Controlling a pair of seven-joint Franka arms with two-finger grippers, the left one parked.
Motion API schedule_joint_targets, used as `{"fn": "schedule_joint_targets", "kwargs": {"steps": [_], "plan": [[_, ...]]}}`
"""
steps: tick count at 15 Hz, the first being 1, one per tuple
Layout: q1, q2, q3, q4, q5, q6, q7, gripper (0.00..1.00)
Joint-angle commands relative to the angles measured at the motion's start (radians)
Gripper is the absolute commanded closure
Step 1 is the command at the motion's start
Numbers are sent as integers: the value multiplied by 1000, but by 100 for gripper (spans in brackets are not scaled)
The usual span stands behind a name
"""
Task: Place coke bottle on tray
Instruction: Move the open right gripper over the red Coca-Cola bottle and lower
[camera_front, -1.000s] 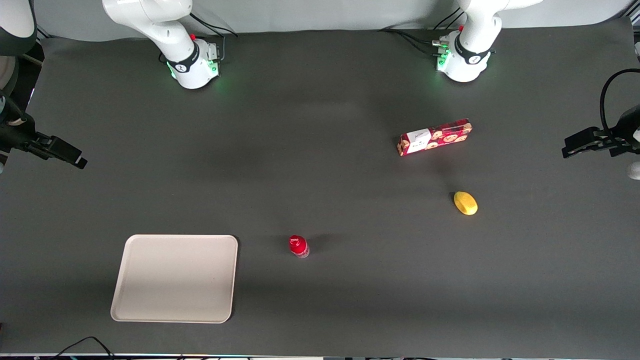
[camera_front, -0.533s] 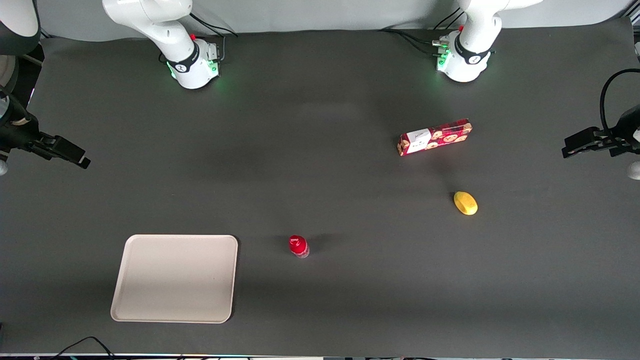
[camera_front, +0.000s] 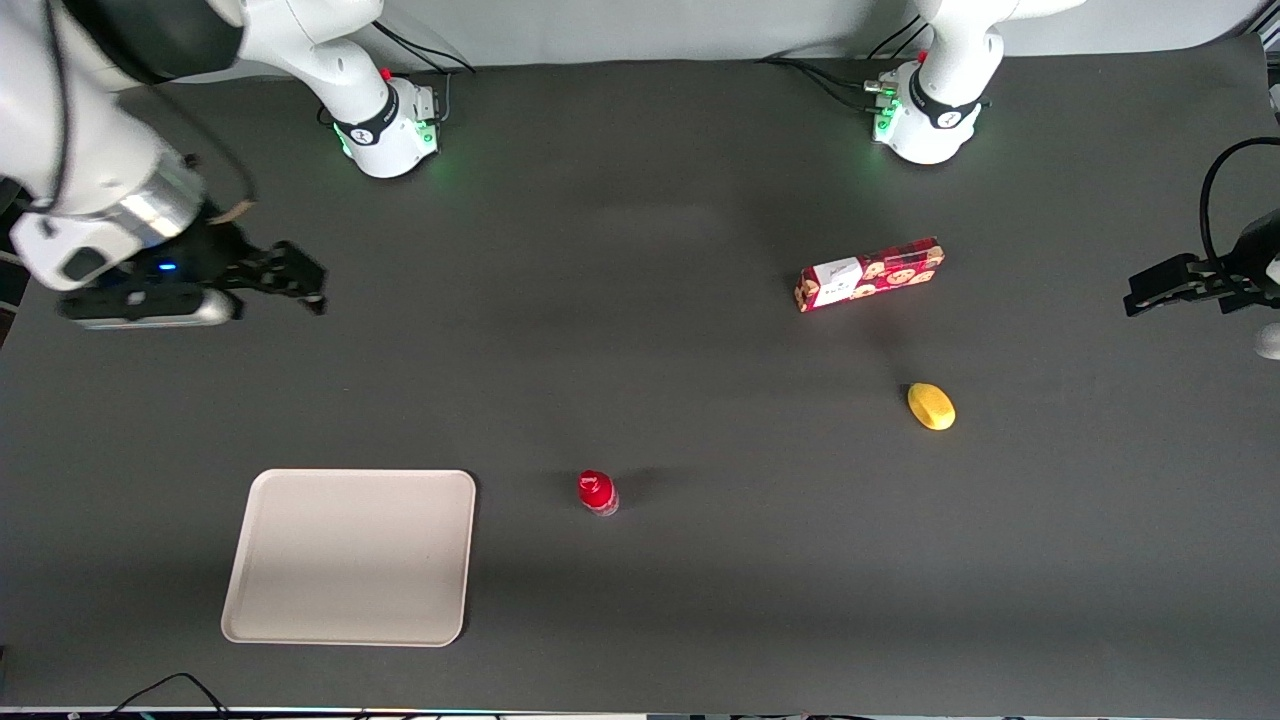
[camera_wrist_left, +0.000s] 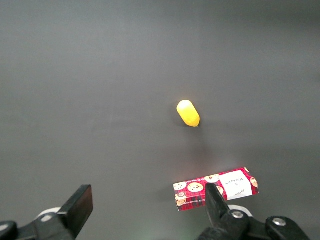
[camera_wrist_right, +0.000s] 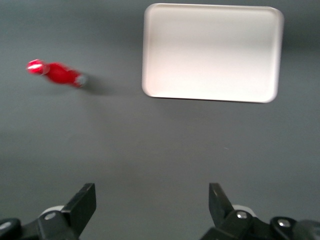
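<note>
Coke bottle (camera_front: 597, 493) is showing bright red, the tray (camera_front: 349, 556) glowing pale beige on the dark grey table (camera_front: 640, 580); the black tool (camera_front: 300, 283) is hanging above it, fingers spread.

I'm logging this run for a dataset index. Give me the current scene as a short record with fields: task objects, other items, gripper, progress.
coke bottle: coke bottle stands upright on the table, beside the tray, apart from it
tray: tray lies flat, nothing on it
other items: cookie box and yellow lemon-like object, both toward the parked arm's end of the table
gripper: gripper open, holding nothing, in the air farther from the front camera than the tray
progress: bottle not yet grasped, not on tray
</note>
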Motion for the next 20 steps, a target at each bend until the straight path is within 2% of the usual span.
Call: {"fn": "schedule_joint_targets", "kwargs": {"steps": [1,3,5,11,15,20], "plan": [[191,110,-39,114,14,-6,0,0],[264,172,-61,178,84,-5,14,0],[288,228,-72,238,129,-2,14,0],[296,498,-70,448,131,93,19,0],[302,627,-72,452,131,251,78,0],[300,707,-70,456,132,353,85,0]]}}
